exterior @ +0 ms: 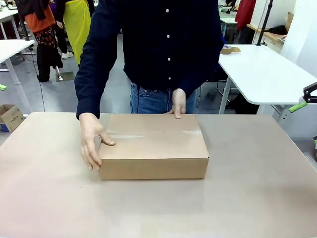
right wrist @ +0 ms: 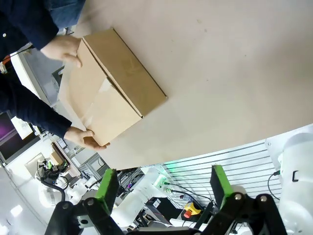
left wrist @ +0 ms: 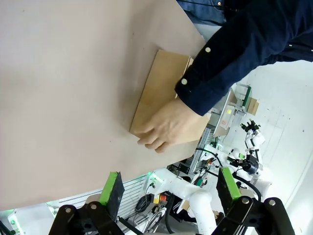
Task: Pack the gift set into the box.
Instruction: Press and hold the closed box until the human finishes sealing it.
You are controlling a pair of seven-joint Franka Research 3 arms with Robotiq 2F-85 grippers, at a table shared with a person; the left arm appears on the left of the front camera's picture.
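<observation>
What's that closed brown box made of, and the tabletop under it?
The closed rectangular brown box looks like plain cardboard: matte, even tan, crisp folded edges, and a paler streak on top, possibly clear tape. The beige tabletop is matte and faintly speckled, perhaps laminate or a paper-like covering; the look leaves that open.

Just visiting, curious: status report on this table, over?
Left robot hand open, right robot hand open, both empty. Box shut, flat on the table. Person's hands on the box, in the way.
</observation>
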